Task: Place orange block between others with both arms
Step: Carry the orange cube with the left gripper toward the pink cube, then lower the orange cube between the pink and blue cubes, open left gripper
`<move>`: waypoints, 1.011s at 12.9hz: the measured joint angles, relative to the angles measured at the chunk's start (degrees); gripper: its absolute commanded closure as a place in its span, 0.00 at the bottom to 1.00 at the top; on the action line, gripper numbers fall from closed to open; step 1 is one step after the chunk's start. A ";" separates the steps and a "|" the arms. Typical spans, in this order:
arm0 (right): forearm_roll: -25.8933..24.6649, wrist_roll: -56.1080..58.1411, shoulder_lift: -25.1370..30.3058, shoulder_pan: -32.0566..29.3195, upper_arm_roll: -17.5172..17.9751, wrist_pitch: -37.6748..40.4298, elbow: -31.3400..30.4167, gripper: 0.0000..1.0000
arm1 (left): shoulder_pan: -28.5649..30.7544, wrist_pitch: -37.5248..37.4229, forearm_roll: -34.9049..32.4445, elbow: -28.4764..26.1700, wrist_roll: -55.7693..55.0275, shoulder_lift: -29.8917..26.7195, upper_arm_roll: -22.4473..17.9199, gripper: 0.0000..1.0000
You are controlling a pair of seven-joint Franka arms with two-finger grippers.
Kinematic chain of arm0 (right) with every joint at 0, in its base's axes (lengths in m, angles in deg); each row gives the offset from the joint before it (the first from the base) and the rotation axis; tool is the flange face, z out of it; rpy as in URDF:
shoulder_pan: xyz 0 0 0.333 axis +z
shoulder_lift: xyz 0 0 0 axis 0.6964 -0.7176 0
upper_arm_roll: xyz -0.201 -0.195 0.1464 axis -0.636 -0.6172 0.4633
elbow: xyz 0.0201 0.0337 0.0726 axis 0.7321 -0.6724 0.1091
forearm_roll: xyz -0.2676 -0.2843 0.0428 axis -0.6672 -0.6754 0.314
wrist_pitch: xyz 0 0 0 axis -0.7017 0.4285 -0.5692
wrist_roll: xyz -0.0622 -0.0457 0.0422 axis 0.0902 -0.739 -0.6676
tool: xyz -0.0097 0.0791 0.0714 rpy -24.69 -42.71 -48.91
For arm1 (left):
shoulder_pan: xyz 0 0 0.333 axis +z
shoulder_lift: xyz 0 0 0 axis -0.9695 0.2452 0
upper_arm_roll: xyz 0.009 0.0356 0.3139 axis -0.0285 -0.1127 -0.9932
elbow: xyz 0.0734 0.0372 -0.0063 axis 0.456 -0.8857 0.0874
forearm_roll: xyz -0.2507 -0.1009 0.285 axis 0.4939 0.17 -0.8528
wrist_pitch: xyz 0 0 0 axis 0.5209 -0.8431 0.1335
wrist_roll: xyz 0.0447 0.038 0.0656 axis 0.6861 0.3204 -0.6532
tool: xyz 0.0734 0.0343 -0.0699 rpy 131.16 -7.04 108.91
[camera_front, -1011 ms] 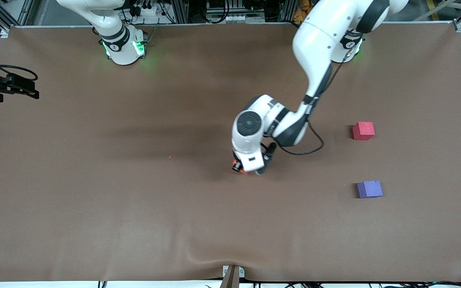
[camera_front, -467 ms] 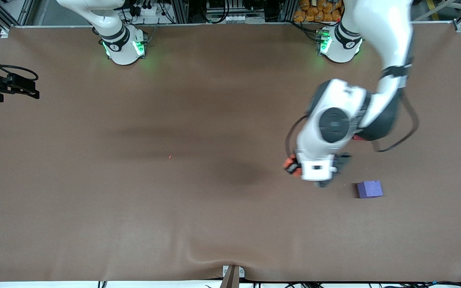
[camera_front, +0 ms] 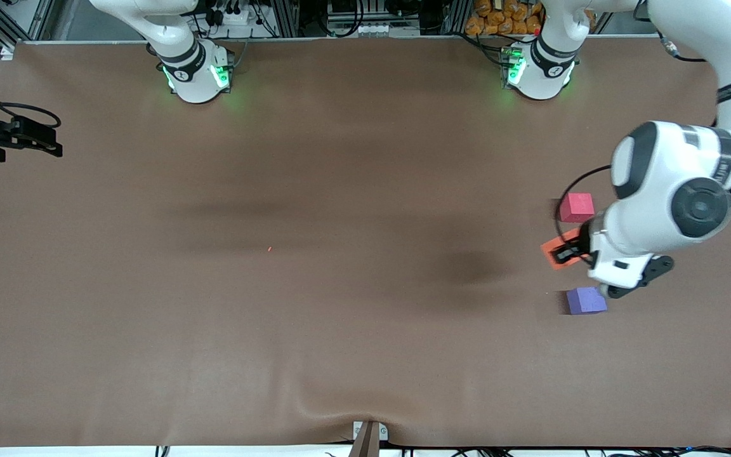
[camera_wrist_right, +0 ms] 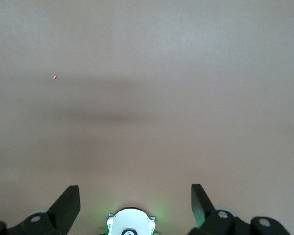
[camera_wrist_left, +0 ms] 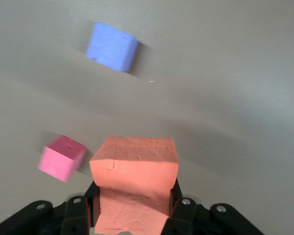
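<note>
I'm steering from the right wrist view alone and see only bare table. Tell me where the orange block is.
Observer: The orange block is shut in the left pincer, up in the air at the left arm's end of the table.
Operator: Report what lies under it.
Observer: It is over the gap between the red-pink cube and the purple cube; the purple one lies nearer the front camera.
Operator: Confirm the grip.
Observer: In the left wrist view the fingers press both sides of the block, which sticks out past them.
Operator: Say where my own pincer shows.
Observer: The right pincer waits, open, at the right arm's end of the table.
</note>
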 measured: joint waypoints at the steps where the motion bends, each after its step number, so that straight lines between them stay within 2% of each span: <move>1: 0.00 0.00 0.01 0.00 0.03 -0.01 0.06 0.00 | 1.86 1.16 0.00 -1.79 3.92 -0.02 0.03 1.00; 4: 0.00 0.00 0.04 0.00 0.07 -0.02 0.17 0.00 | 5.31 8.92 0.00 -8.54 12.76 -0.01 0.05 1.00; 9: -0.21 0.00 0.04 0.00 0.04 -0.13 0.28 0.00 | 9.73 30.17 0.00 -23.03 24.90 0.13 0.06 1.00; 13: -0.21 0.00 0.04 0.00 0.04 -0.13 0.31 0.00 | 10.47 37.79 -0.01 -27.89 29.80 0.82 0.13 1.00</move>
